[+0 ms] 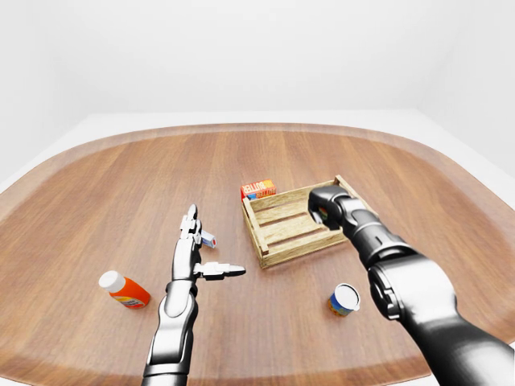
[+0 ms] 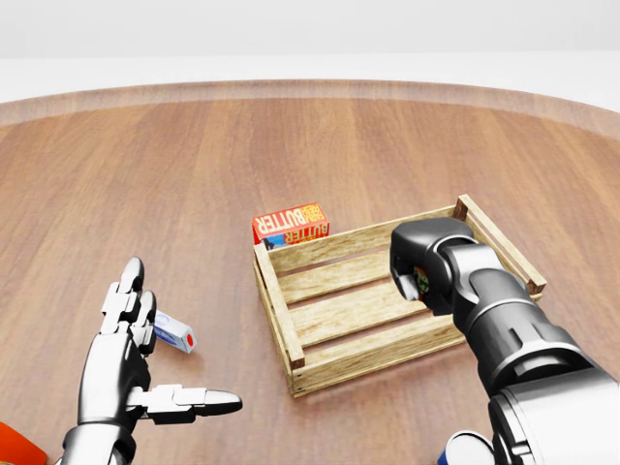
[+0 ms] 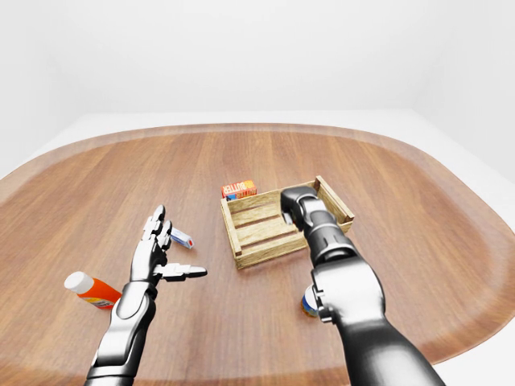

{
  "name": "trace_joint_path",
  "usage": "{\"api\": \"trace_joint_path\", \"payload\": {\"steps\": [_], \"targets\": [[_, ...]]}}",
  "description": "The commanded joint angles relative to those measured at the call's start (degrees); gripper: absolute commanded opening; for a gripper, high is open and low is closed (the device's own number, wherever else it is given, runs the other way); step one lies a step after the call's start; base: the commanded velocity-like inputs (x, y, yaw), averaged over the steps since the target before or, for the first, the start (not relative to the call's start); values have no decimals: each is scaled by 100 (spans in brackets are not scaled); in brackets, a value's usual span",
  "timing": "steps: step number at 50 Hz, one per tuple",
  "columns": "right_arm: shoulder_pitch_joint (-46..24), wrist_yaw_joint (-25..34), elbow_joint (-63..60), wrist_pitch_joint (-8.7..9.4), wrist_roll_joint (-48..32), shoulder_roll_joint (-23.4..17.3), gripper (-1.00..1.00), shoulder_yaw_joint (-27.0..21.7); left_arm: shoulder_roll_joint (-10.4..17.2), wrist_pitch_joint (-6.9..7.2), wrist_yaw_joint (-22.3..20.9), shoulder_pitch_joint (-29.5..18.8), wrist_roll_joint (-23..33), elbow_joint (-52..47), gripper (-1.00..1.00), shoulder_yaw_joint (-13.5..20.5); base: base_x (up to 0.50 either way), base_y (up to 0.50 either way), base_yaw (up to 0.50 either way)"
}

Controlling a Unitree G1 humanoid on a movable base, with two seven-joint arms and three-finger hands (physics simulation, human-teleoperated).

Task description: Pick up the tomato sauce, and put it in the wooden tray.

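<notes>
The wooden tray (image 2: 275, 302) lies right of centre on the table in the head view. My right hand (image 2: 415, 281) hangs inside its right half, just above the slats, with its fingers curled shut on a small item. Only a sliver of green and red label shows between the fingers, which fits the tomato sauce (image 2: 420, 280); the rest is hidden by the hand. My left hand (image 2: 165, 349) stands open at the lower left, palm turned inward, holding nothing.
A red butter box (image 2: 291, 224) leans against the tray's top-left outer wall. A small white tube with a red end (image 2: 174, 332) lies beside my left hand. An orange bottle (image 1: 125, 290) lies at lower left and a blue-white cup (image 1: 344, 299) below the tray.
</notes>
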Motion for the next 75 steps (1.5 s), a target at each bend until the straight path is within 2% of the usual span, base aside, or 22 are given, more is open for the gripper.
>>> {"api": "trace_joint_path", "payload": {"steps": [1,11,13,14,15,50,55,65,75], "targets": [[-35,-83,-36,0,-78,5,-100,7,3,5,-6,-5,-15,3,100,7,0,0,0],[-36,-87,-37,0,-40,14,-100,-17,2,10,-6,8,-13,-16,100,2,0,0,0],[-34,-239,-35,0,-67,27,-100,0,2,10,-4,10,-10,-18,100,2,0,0,0],[-41,-360,-37,0,-48,36,-67,-21,2,10,-5,10,-8,-18,100,2,0,0,0],[-31,-231,-39,0,16,36,100,-55,3,9,-5,10,-5,-19,100,0,0,0,0],[115,-250,-27,0,-47,56,100,-7,1,-10,3,-1,16,7,100,-1,0,0,0],[-64,-221,-41,0,-52,-5,100,4,3,-8,-2,4,14,0,100,-2,0,0,0],[-905,-20,-138,0,79,-343,100,-70,1,-4,1,0,10,4,100,-4,0,0,0],[-1134,24,-169,0,-16,-477,100,21,1,8,4,0,19,-2,100,-6,0,0,0]]}}
